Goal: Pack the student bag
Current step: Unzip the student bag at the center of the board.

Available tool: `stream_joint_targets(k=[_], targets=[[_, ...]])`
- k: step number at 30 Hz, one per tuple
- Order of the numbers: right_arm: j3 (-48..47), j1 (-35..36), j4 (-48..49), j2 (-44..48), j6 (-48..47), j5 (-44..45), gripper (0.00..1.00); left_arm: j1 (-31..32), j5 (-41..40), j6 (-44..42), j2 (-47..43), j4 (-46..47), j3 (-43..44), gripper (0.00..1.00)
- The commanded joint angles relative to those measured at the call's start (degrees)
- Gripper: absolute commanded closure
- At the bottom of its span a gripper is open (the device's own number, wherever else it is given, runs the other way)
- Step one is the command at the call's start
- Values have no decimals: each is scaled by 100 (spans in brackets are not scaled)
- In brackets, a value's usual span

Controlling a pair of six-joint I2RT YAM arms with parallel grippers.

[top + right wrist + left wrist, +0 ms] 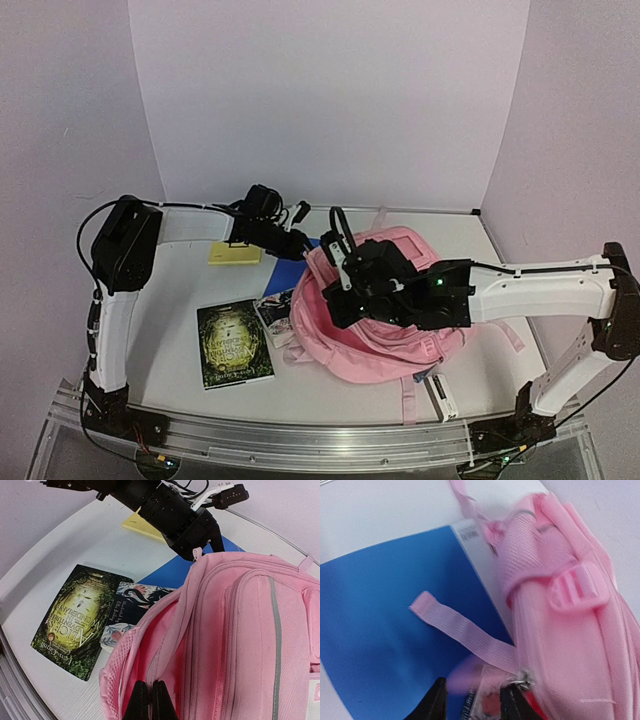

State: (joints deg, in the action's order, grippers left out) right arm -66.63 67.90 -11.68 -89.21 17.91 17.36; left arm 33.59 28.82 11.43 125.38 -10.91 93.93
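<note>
- One soft pink fabric student bag (375, 355), mid-table.
- Left gripper (475, 697) apart at its top; right gripper (150, 697) closed at its opening.
- One green book (234, 345), one floral book (132, 607), one blue folder (385, 630), one yellow pad (233, 254).

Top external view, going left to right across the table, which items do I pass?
green Alice's Adventures in Wonderland book → small dark floral book → student bag
</note>
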Motion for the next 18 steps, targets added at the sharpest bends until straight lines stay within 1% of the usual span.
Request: stream_joint_targets(k=[1,2,4,8,13,15,18], targets=[[-314,267,-194,82,545,1051,100,-494,-1586,404,-629,434,-178,54],[-332,267,-254,60,638,1249,100,-494,-1685,443,-749,367,-291,49],[-369,267,-312,27,768,1555,100,-494,-1900,610,-1079,302,-707,43],[-499,267,-337,-59,933,1926,100,-488,-2244,936,-1879,349,-1616,35],[-685,245,-350,-227,1063,2224,100,-380,-1896,1348,-2687,265,-2429,29],[-779,192,-360,-304,1105,2285,100,-169,-1718,1449,-2981,274,-2647,25],[-905,101,-359,-383,1142,2286,100,119,-1402,1697,-3188,259,-2898,21]])
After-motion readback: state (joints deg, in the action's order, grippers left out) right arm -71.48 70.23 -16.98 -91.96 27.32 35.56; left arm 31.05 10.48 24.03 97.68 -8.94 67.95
